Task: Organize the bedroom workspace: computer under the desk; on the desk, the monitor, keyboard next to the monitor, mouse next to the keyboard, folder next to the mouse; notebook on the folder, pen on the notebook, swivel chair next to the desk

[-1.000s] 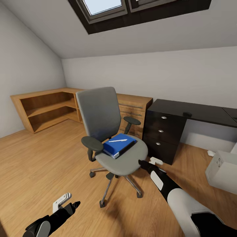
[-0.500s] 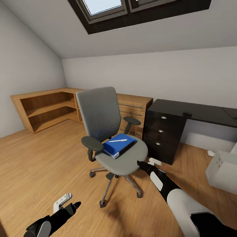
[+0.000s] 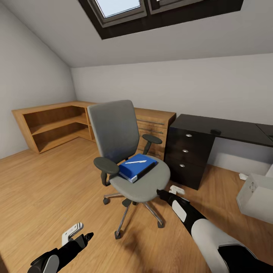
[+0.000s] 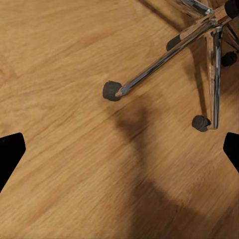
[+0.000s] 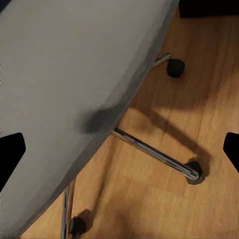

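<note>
Robot arms reach toward a grey swivel chair in an attic bedroom.

Nearest, the left gripper (image 3: 72, 232) hangs low over the wood floor (image 3: 45, 189), fingers spread. The right gripper (image 3: 175, 189) sits just beside the front edge of the swivel chair (image 3: 125, 151) seat, fingers spread and empty. On the seat lies a blue folder (image 3: 137, 167) with a white pen (image 3: 135, 162) on top. Beyond stands the black worktop (image 3: 223, 129) with drawers, a small dark mouse (image 3: 215, 131) resting on it.
</note>
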Robot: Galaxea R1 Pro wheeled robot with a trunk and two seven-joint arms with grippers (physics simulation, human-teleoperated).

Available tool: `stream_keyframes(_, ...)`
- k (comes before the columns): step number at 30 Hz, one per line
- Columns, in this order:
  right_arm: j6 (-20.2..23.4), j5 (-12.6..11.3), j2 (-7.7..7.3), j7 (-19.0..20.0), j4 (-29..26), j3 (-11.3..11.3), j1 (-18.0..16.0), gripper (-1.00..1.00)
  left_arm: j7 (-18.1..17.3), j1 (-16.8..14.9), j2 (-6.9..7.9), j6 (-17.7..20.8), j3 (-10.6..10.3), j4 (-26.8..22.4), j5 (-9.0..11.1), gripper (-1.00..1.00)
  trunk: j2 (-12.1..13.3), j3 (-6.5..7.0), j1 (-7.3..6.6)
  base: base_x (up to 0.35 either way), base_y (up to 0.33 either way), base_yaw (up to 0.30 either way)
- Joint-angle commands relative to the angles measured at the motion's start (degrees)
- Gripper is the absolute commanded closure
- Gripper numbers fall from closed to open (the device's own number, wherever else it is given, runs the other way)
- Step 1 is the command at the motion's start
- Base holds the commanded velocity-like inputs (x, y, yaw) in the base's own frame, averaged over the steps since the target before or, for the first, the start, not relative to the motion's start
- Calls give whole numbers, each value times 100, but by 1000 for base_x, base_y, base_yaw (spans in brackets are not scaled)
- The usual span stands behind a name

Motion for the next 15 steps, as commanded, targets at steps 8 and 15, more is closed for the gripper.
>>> stream_keyframes(8,23,-28,166,-8,135,41,-2,-100,47,-3,-18,29,0,-8,62,-100,-2,-6,-1,124,0,0)
stream_keyframes(15,9,-3,169,-25,138,53,-2,-100,73,-3,-2,20,-400,-25,53,-100,-2,-6,-1,218,0,0)
